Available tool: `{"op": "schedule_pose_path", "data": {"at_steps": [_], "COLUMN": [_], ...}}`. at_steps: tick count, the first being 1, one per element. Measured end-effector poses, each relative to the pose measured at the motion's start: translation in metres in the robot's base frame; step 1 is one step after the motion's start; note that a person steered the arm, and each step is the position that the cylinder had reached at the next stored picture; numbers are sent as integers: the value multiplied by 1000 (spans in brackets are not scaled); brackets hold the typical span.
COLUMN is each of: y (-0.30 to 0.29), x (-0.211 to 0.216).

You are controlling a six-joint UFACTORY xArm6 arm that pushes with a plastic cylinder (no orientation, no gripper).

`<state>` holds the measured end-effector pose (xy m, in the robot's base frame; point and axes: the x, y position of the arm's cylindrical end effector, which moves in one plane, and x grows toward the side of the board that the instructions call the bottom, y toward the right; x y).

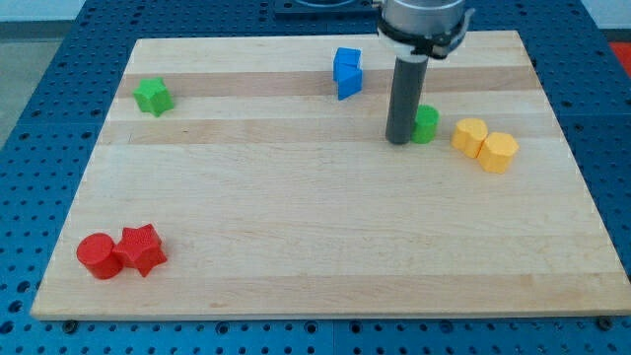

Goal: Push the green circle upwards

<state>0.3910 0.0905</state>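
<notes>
Green circle (427, 124) sat in the upper right part of the wooden worktop (325, 247), partly hidden behind the dark rod, with only its right portion showing. My tip (398, 141) rested on the worktop at the circle's left, touching it or very nearly so; the rod covered the contact line, so I could not tell which. The arm carried no hand at all, only this rod, so there was nothing to open or close and nothing held. Just beside the circle on the view's right lay two yellow blocks (485, 145), pressed together, their exact shapes hard to make out. A blue block (346, 72) stood higher up and to the view's left of the rod, a green star (153, 96) lay far off at the upper left, and a red cylinder (98, 256) and red star (142, 248) sat touching at the lower left. As a judgement, the push upwards looked barely begun or not begun: the circle lay well short of the worktop's top edge, and my tip was beside it, not below it. To drive it up, the tip would likely need to come round to the circle's lower side first.
</notes>
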Motion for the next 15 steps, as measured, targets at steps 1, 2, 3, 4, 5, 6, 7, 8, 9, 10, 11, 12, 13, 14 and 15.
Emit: {"op": "schedule_pose_path", "data": {"at_steps": [1, 2, 3, 4, 5, 6, 7, 8, 9, 10, 11, 12, 13, 14, 15], "y": [3, 1, -15, -15, 50, 50, 44, 31, 31, 31, 32, 32, 27, -2, -4], "x": [-28, -31, 20, 50, 37, 37, 36, 36, 36, 8, -60, -65, -65, -71, -72]}}
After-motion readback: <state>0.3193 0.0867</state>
